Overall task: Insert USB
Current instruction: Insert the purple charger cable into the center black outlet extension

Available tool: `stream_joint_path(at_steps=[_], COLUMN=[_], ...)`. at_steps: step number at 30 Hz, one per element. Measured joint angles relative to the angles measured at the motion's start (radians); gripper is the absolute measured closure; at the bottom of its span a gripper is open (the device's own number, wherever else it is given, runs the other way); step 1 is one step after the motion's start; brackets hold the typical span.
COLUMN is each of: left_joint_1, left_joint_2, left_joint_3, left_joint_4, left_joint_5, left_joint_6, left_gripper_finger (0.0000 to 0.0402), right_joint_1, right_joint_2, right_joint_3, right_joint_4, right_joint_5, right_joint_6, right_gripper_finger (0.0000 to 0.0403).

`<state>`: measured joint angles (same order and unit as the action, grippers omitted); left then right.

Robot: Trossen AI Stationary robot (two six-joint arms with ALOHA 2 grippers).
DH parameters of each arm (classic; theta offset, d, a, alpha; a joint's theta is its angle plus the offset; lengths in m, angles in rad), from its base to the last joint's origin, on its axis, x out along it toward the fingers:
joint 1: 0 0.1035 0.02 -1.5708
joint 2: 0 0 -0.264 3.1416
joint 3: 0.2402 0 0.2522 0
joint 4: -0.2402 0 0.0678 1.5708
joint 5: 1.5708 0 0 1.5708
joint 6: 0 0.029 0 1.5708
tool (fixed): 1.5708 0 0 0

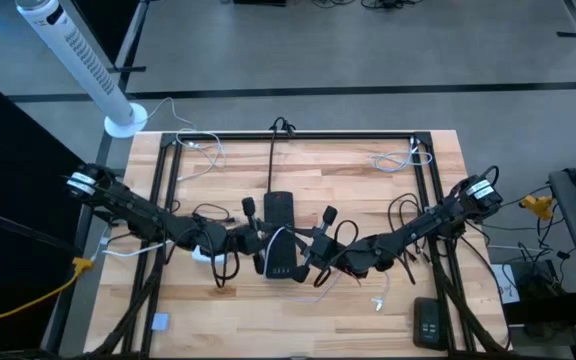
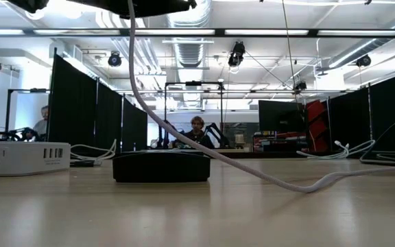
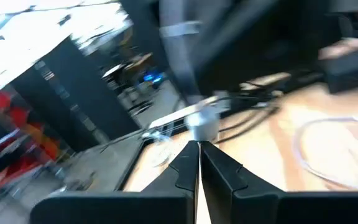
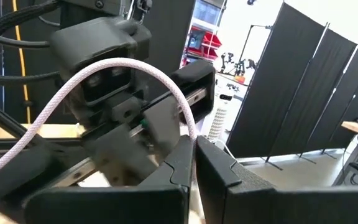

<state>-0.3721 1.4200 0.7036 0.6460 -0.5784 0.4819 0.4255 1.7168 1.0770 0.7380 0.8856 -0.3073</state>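
A white USB cable runs between my two grippers, which meet above the middle of the table. My left gripper is shut, with the cable's silver plug sticking out just past its fingertips. My right gripper is shut on the cable farther along, and the cable arches over toward the left gripper. In the low view the cable hangs down from above and trails across the tabletop. A white hub with USB ports sits on the table. A black box lies at the centre. My left gripper pinches the cable just behind its silver plug between its two fingers, which point level and lie along the plug. The plug is clear of the table. My right gripper pinches the white cable between its fingertips, held level. The cable rises from the hold in a slack arch, lifted clear there.
A black frame borders the wooden table. Dark cables loop near the arms. A black remote-like unit lies at the near right. People sit beyond the table.
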Motion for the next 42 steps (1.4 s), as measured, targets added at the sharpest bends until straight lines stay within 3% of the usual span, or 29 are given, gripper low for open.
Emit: stream_joint_path(at_steps=[3,9,18,21,26,34,42], left_joint_1=[0.001,0.001,0.002,0.001,0.003,0.003,0.003], left_joint_2=[0.0,0.0,0.0,0.0,0.0,0.0,0.0], left_joint_3=[0.0,0.0,0.0,0.0,0.0,0.0,0.0], left_joint_4=[0.0,0.0,0.0,0.0,-0.008,-0.028,-0.029], left_joint_5=[0.095,0.098,-0.032,0.004,0.251,0.298,0.383], left_joint_6=[0.007,-0.012,-0.092,-0.077,-0.052,-0.08,-0.107], left_gripper_finger=[0.0372,0.0306,0.0235,0.0233,0.0262,0.0288,0.0249], right_joint_1=[0.0,0.004,0.03,0.028,0.031,0.029,0.043], right_joint_2=[0.0,0.0,-0.002,-0.002,-0.002,-0.007,-0.021], right_joint_3=[0.0,0.0,0.0,0.0,0.0,0.0,0.0], right_joint_4=[0.0,-0.005,-0.035,-0.07,-0.103,-0.106,-0.106], right_joint_5=[-0.03,-0.111,-0.137,-0.136,-0.145,-0.243,-0.247], right_joint_6=[-0.008,-0.009,-0.059,-0.054,-0.058,-0.09,-0.178], right_gripper_finger=[0.0403,0.0403,0.0403,0.0403,0.0403,0.0403,0.0403])
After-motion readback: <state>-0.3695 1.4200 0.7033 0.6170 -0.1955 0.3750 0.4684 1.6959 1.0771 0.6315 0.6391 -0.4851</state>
